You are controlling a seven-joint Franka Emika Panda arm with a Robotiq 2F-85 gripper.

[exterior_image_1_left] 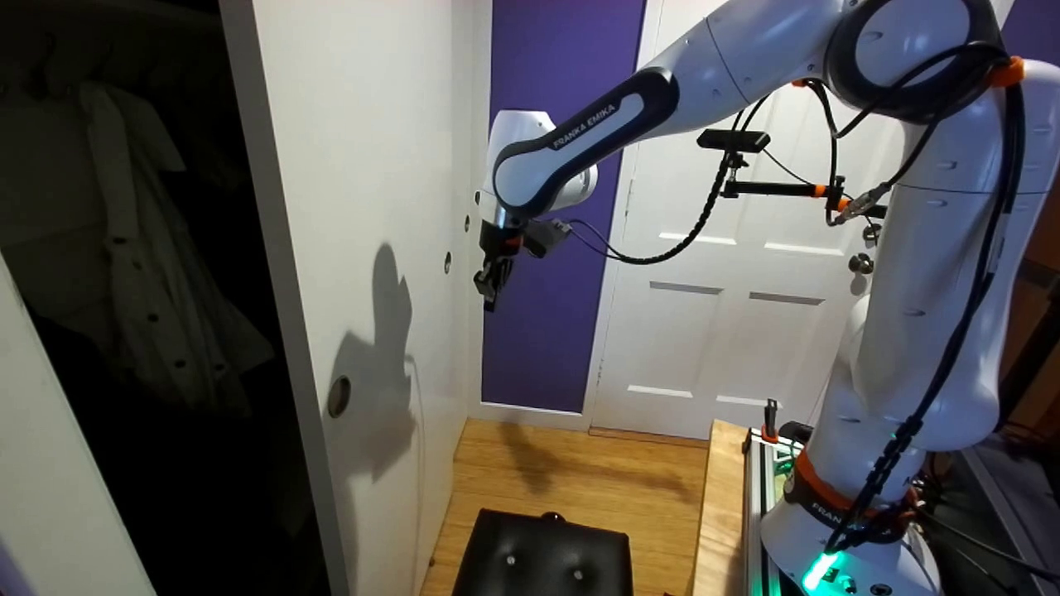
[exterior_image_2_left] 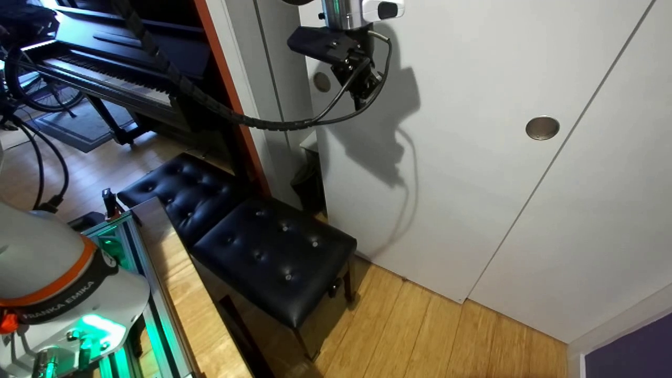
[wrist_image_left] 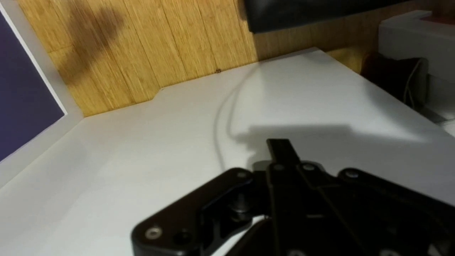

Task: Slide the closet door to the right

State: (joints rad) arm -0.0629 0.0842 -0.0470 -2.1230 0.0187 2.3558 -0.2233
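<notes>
The closet door (exterior_image_1_left: 364, 207) is a tall flat white panel. Its near edge borders a dark open closet. In both exterior views it has a round dark finger pull (exterior_image_1_left: 339, 396) near that edge; the pull also shows here (exterior_image_2_left: 321, 81). A further pull (exterior_image_2_left: 542, 127) sits near the seam at its far end. My gripper (exterior_image_1_left: 490, 303) points down beside the door and casts a shadow on it; I see no contact. In the wrist view the black fingers (wrist_image_left: 279, 142) are together with nothing visible between them, over the white door (wrist_image_left: 170, 142). A rounded grey edge behind them is mostly hidden.
A light coat (exterior_image_1_left: 157, 265) hangs inside the closet. Black padded benches (exterior_image_2_left: 278, 257) stand on the floor near the door's open-side edge. A wooden robot table (exterior_image_2_left: 184, 294) stands beside them. A purple wall (exterior_image_1_left: 546, 331) and a raised-panel door (exterior_image_1_left: 712, 331) are at the end.
</notes>
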